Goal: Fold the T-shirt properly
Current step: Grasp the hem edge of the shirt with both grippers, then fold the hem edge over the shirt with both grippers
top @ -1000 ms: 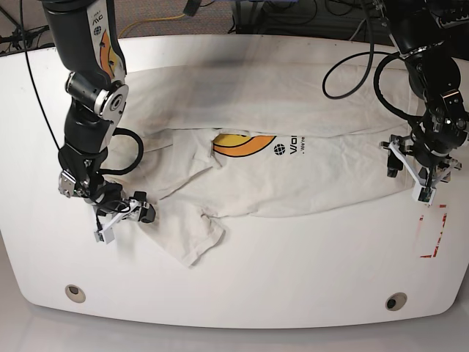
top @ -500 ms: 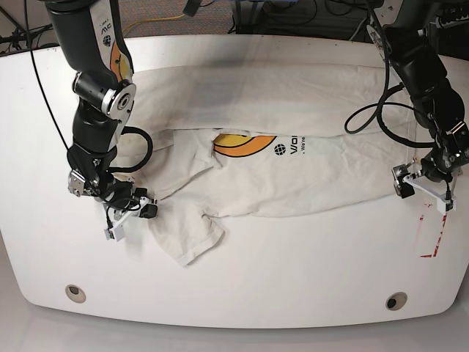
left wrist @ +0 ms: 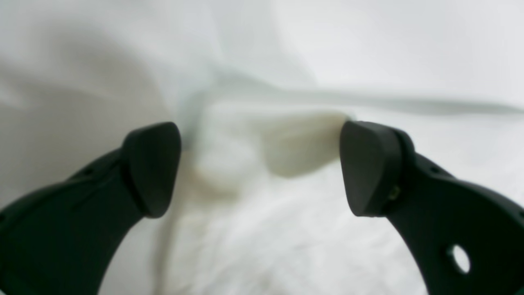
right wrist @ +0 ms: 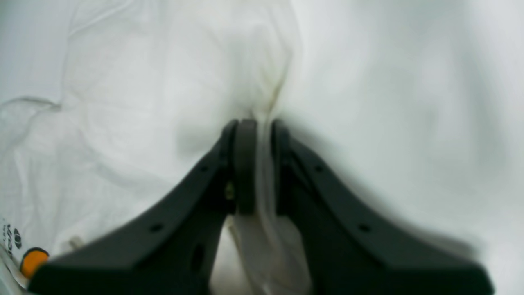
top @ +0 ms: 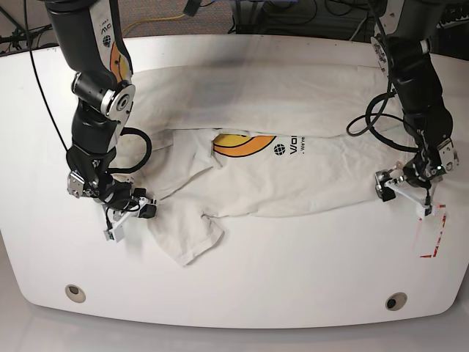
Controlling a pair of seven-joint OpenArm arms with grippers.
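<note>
The T-shirt (top: 293, 165) lies spread and rumpled across the white table (top: 293, 271), partly folded over itself so that its orange graphic (top: 242, 143) and black lettering show near the middle, with one sleeve (top: 187, 235) trailing toward the near left. At the scene's left, the right gripper (right wrist: 254, 164) is clenched on a pinched ridge of the shirt's cloth beside that sleeve, the fabric squeezed between its dark fingers (right wrist: 245, 164). At the scene's right, the left gripper (left wrist: 260, 168) stands spread wide at the shirt's right edge, a raised fold of cloth lying between its pads (left wrist: 153, 168) without being squeezed.
</note>
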